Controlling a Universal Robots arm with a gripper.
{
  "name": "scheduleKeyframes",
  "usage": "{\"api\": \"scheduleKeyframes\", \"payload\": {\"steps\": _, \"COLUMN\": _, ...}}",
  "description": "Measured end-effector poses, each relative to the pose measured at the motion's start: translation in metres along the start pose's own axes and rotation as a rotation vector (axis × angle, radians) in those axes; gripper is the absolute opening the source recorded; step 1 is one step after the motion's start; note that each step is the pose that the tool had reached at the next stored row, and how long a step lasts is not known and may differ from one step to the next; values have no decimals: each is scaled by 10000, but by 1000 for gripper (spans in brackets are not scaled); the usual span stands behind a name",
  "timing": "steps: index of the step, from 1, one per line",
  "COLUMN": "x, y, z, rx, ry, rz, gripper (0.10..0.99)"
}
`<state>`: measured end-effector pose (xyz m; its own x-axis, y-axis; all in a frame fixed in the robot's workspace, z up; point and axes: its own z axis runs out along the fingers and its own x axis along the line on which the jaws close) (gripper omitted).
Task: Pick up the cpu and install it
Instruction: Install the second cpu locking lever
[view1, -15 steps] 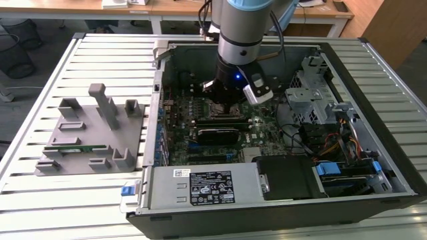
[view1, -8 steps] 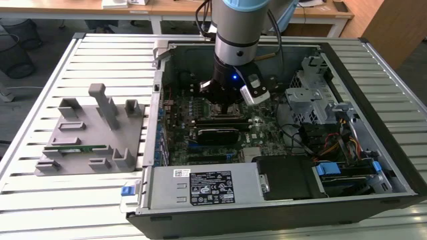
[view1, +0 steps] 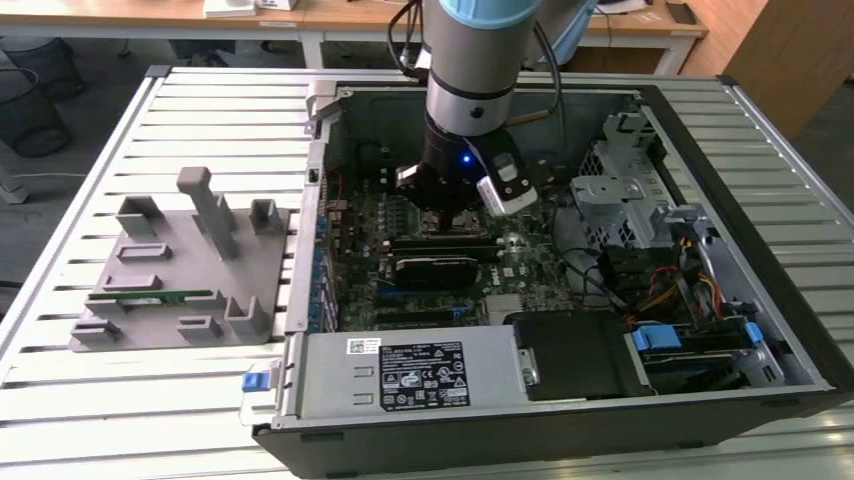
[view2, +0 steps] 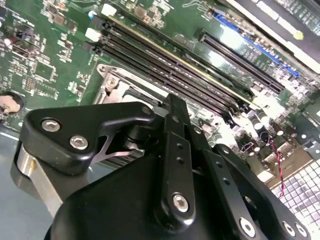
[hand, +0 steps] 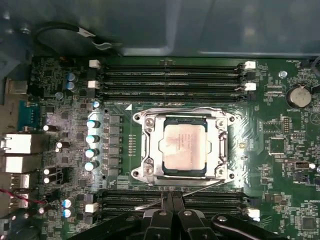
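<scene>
The cpu (hand: 184, 149), a square silver-grey chip with a pale rim, lies flat inside the metal socket frame (hand: 145, 150) on the green motherboard (hand: 280, 165). In the first wrist view my gripper (hand: 170, 196) is just off the socket's edge, over the memory slots, with its two black fingers pressed together and nothing between them. In the exterior view the gripper (view1: 447, 205) is low inside the open computer case (view1: 747, 330), right above the socket area. The second wrist view shows the gripper's black linkage (view2: 172, 150) over a corner of the socket frame (view2: 116, 84).
Memory slots (hand: 170, 80) run along both sides of the socket. A row of capacitors (hand: 92, 145) stands beside it. In the case are a power supply (view1: 400, 375), a drive cage (view1: 621, 190) and cables (view1: 667, 290). A grey fixture (view1: 180, 270) holding a green memory stick (view1: 150, 298) sits at the exterior view's left.
</scene>
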<state>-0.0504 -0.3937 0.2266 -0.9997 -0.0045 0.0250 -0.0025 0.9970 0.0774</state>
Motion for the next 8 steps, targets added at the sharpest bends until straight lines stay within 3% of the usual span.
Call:
{"api": "scheduleKeyframes", "payload": {"steps": 4, "x": 64, "y": -1, "z": 15, "rx": -48, "ry": -2, "rz": -1, "gripper": 106}}
{"api": "scheduleKeyframes", "payload": {"steps": 8, "x": 66, "y": -7, "z": 78, "rx": -46, "ry": 17, "rz": -1, "gripper": 106}}
